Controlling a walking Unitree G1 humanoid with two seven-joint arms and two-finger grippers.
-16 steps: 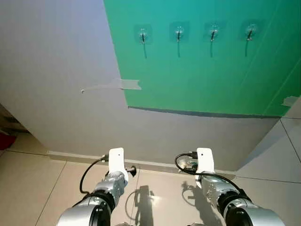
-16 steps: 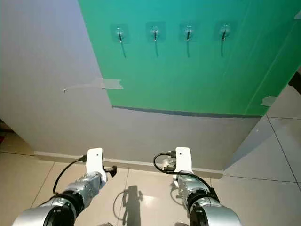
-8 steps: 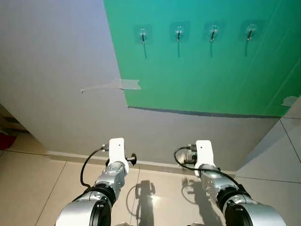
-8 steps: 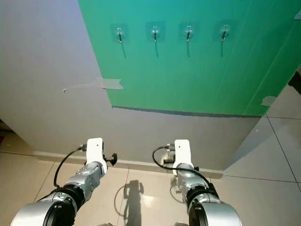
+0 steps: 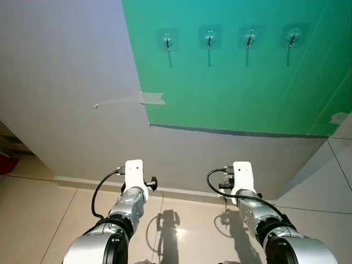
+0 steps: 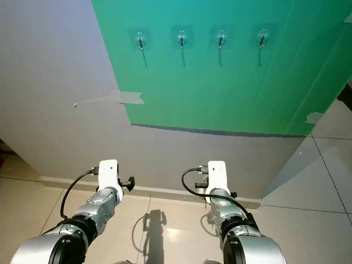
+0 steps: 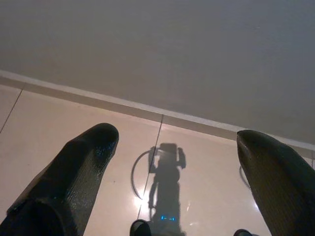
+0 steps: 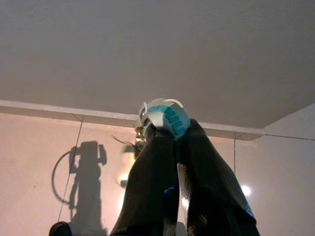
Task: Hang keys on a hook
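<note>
Four clear hooks are stuck in a row high on the green panel (image 5: 236, 93); the leftmost hook (image 5: 166, 40) and the rightmost hook (image 5: 293, 36) are far above both arms. The right wrist view shows my right gripper (image 8: 170, 129) shut on the keys (image 8: 164, 117), whose teal and white tag sticks out past the fingertips with metal beside it. My left gripper (image 7: 177, 140) is open, its fingers wide apart, with only floor between them. Both wrists are low, near the foot of the wall: left arm (image 5: 133, 192), right arm (image 5: 245, 195).
A grey wall (image 5: 66, 82) stands left of and below the green panel, with a strip of tape (image 5: 144, 99) on it. A baseboard (image 5: 82, 181) meets the beige tiled floor (image 5: 33, 220). A red object (image 5: 5, 164) lies at the far left edge.
Both wrists have risen slightly toward the wall compared with one second ago. The right gripper still holds the keys and the left stays open.
</note>
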